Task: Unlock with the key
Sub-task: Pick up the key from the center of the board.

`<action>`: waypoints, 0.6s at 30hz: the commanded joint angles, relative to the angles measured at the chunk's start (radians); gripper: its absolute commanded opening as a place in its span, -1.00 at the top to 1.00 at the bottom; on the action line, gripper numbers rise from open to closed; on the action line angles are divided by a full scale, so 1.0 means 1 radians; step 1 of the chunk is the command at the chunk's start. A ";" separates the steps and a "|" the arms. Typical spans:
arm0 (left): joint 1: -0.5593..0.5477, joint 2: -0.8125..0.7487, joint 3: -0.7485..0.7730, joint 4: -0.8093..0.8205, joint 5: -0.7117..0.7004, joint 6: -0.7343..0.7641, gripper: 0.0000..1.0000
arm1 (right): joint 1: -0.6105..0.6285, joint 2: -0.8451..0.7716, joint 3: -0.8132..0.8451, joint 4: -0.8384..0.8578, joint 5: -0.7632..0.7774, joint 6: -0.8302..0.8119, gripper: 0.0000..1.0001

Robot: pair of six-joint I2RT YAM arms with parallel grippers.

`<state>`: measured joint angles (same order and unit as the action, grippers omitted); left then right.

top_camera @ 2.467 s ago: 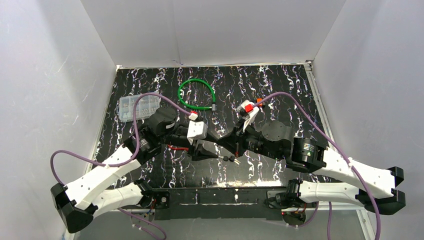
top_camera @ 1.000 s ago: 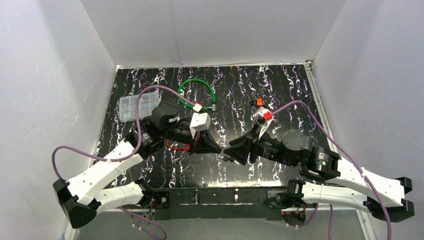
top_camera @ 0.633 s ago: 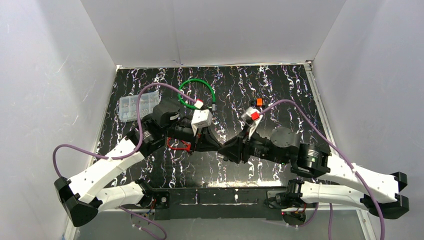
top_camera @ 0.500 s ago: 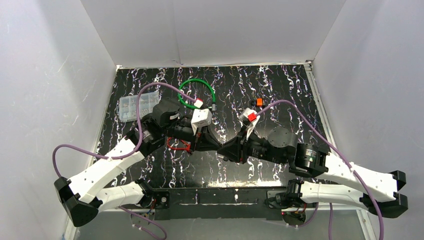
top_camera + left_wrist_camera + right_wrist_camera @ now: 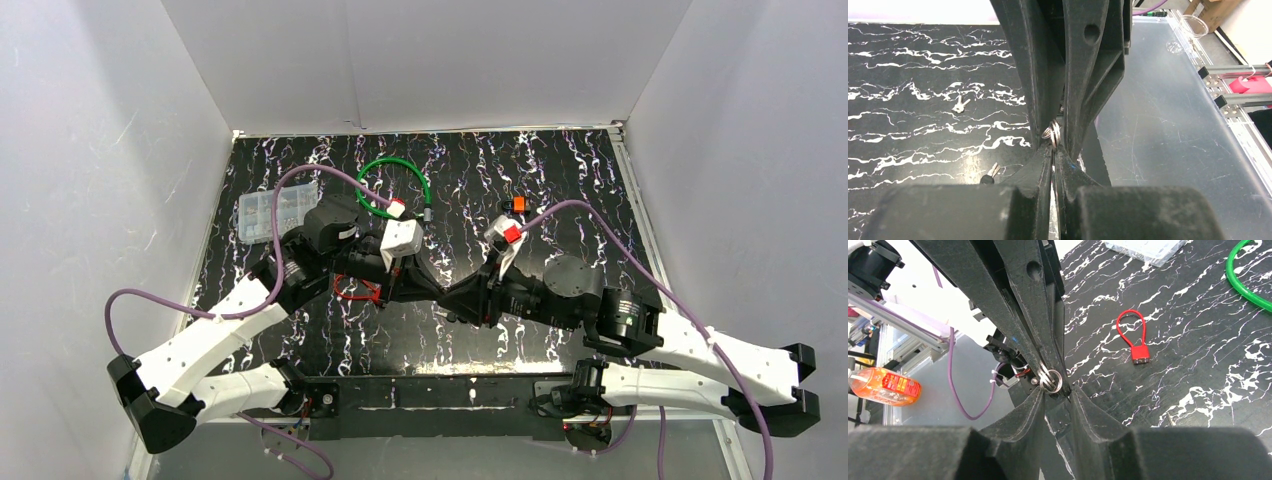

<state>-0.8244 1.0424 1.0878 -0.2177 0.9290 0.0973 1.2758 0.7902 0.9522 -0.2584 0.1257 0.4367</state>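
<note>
A silver key ring (image 5: 1052, 135) is pinched at the tip of my left gripper (image 5: 1053, 148), which is shut on it above the mat. No key blade shows on the ring. My right gripper (image 5: 1057, 390) meets it head-on, its fingers (image 5: 1034, 75) flanking the key ring (image 5: 1050, 380) and the left fingertips, closed in on the ring's sides. The two grippers touch mid-table in the top view, left gripper (image 5: 436, 293) against right gripper (image 5: 453, 299). A red padlock (image 5: 1136, 352) with a red cable shackle lies on the mat, partly under the left arm (image 5: 352, 291).
Two loose keys lie on the mat: a silver one (image 5: 959, 103) and a black-headed one (image 5: 990, 173). A green cable loop (image 5: 392, 188), a clear parts box (image 5: 270, 213) and a small orange object (image 5: 517, 205) sit farther back. White walls enclose the mat.
The right gripper slid left to meet the left gripper and its jaws narrowed around the key ring. The left arm has stayed almost still, shut on the ring.
</note>
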 commanded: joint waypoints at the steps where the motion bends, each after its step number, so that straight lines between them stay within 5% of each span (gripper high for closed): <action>1: 0.002 -0.025 0.017 -0.060 0.035 0.023 1.00 | -0.007 -0.045 0.030 0.084 0.060 0.000 0.35; 18: 0.001 -0.018 0.033 -0.066 0.021 0.023 1.00 | -0.007 -0.005 0.038 0.078 0.011 -0.011 0.16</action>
<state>-0.8215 1.0382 1.0878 -0.2648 0.9314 0.1122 1.2705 0.7704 0.9535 -0.2069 0.1541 0.4406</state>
